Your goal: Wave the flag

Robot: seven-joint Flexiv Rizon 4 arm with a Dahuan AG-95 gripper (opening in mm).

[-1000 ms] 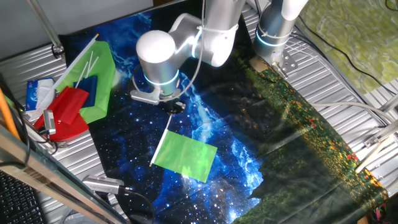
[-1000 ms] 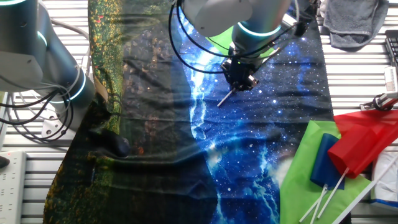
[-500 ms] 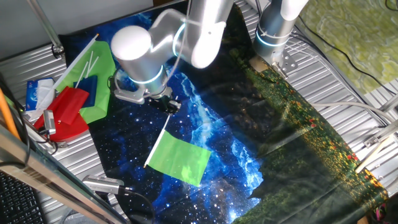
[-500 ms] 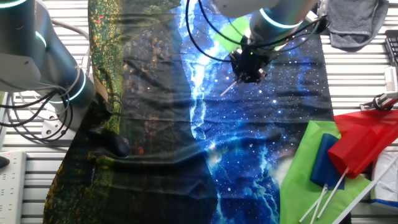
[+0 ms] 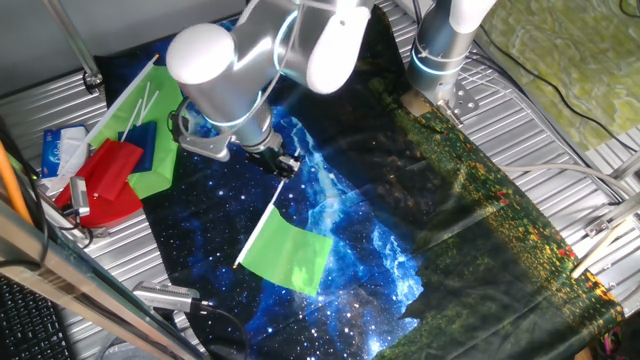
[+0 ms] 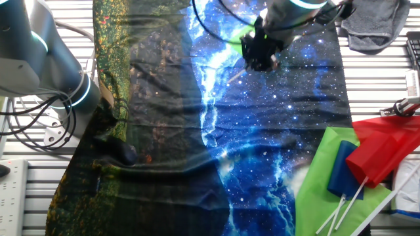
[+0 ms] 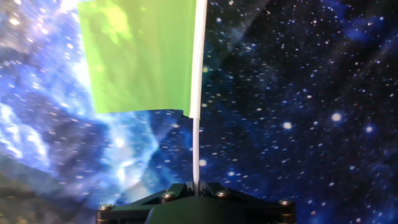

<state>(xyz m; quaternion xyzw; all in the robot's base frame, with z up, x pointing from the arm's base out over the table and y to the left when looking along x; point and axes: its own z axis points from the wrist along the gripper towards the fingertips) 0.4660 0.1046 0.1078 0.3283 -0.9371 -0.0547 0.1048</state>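
The flag (image 5: 287,254) is a small bright-green cloth on a thin white stick, held over the starry blue tablecloth (image 5: 340,220). My gripper (image 5: 283,163) is shut on the lower end of the stick. In the hand view the stick (image 7: 196,149) rises from between the closed jaws, and the green cloth (image 7: 137,53) hangs to its left. In the other fixed view the gripper (image 6: 258,58) is near the top, the stick end (image 6: 235,76) pokes out below it, and most of the cloth is hidden behind the arm.
A pile of flags lies at the cloth's edge: a larger green one (image 5: 165,120) with white sticks, a red one (image 5: 105,175) and a blue one (image 5: 140,140). My arm's base (image 5: 440,60) stands at the back. A dark flowery cloth (image 5: 480,200) covers the right side.
The arm has risen and shifted slightly, carrying the flag; the green cloth has shifted and tilted with it. The gripper stays shut on the stick.
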